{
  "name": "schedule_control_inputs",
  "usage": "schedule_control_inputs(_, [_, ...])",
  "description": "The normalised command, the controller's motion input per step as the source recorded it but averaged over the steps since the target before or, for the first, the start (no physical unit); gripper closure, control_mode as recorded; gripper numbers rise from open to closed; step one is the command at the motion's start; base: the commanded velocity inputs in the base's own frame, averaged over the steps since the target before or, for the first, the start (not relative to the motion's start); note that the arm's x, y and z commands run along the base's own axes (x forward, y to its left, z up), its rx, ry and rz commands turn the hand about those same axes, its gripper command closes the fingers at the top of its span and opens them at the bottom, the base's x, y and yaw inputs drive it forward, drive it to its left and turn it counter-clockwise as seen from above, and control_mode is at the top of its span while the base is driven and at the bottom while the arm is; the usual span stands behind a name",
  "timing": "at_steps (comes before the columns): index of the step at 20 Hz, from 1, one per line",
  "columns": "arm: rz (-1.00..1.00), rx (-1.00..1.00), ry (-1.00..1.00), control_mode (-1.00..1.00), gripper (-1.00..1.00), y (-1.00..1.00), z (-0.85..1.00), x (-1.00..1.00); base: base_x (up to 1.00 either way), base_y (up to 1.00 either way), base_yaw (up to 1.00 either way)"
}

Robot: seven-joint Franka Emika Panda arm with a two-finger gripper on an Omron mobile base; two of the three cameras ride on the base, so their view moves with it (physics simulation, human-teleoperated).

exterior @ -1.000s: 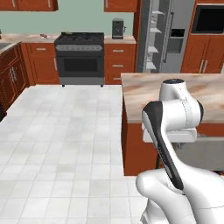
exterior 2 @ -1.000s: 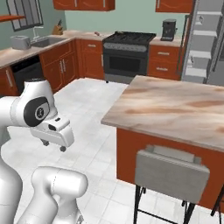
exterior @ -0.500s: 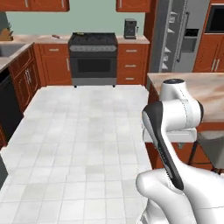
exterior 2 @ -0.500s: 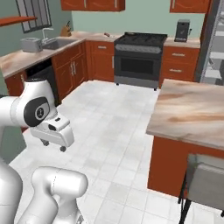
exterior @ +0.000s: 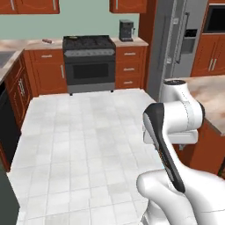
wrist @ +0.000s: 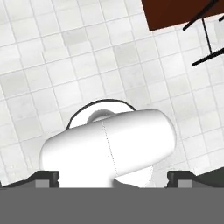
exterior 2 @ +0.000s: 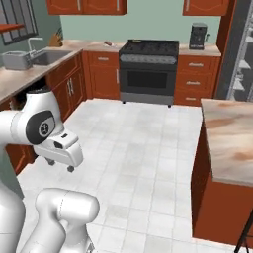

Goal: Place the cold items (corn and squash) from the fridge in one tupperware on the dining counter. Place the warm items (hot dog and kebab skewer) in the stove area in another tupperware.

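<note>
Two pincer (wrist: 112,177) fingertips wide apart above white tiled floor (wrist: 52,65)

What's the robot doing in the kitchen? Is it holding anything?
Not yet. The robot stands on the white tiled floor with its arm folded in close. Its claw is open and empty, pointing down at the tiles. Ahead is the stove area, with a coffee maker on the counter beside it. The fridge is to the right, and the dining counter is right next to the robot.
</note>
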Motion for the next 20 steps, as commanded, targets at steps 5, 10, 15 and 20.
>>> schedule_control_inputs(5, [0.0, 0.0, 0.0, 1.0, -1.0, 0.0, 0.0, 0.0, 1.0, 0.97, -0.2])
schedule_control_inputs(10, [0.0, 0.0, 0.0, 1.0, -1.0, 0.0, 0.0, 0.0, 1.0, 0.83, -0.06])
schedule_control_inputs(15, [0.0, 0.0, 0.0, 1.0, -1.0, 0.0, 0.0, 0.0, 1.0, -0.01, 0.0])
schedule_control_inputs(20, [0.0, 0.0, 0.0, 1.0, -1.0, 0.0, 0.0, 0.0, 1.0, -0.21, 0.0])
